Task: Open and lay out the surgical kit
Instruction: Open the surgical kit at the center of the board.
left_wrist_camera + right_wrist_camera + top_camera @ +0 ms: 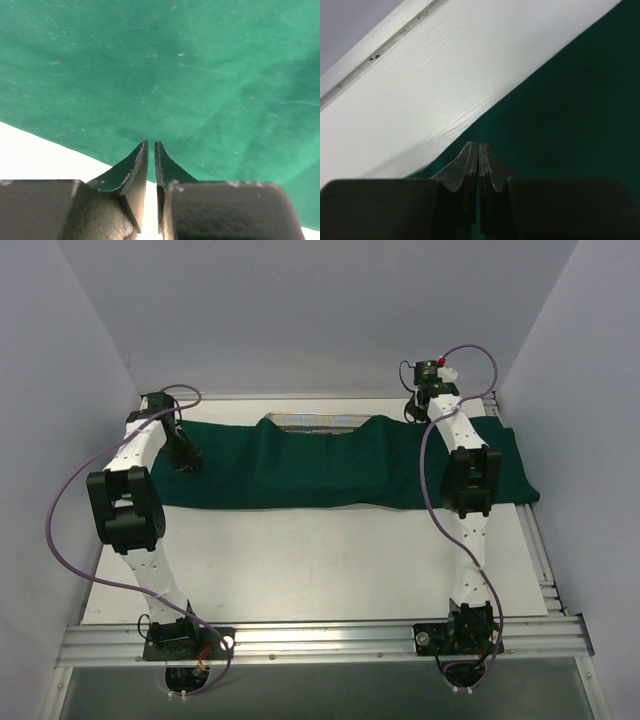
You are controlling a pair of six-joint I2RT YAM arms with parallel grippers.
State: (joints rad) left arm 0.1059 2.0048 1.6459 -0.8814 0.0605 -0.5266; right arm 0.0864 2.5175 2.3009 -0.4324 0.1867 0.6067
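Note:
The dark green drape [330,472] lies spread in a long band across the back of the table. It humps over the silver wire-mesh tray [312,421], and only the tray's far rim shows. The instruments are hidden. My left gripper [187,458] hangs over the drape's left end. In the left wrist view the left gripper [151,143] is open by a narrow gap with nothing in it, above the drape [175,75] near its edge. My right gripper [418,410] is at the back right. In the right wrist view the right gripper [478,144] is shut at the edge of the drape [570,110]. I cannot tell if cloth is pinched.
The white table top [320,560] runs from the drape to the arm bases. A metal rail [385,50] borders the table's far edge beyond the right gripper. Pale walls close in on both sides. Purple cables [60,530] loop off both arms.

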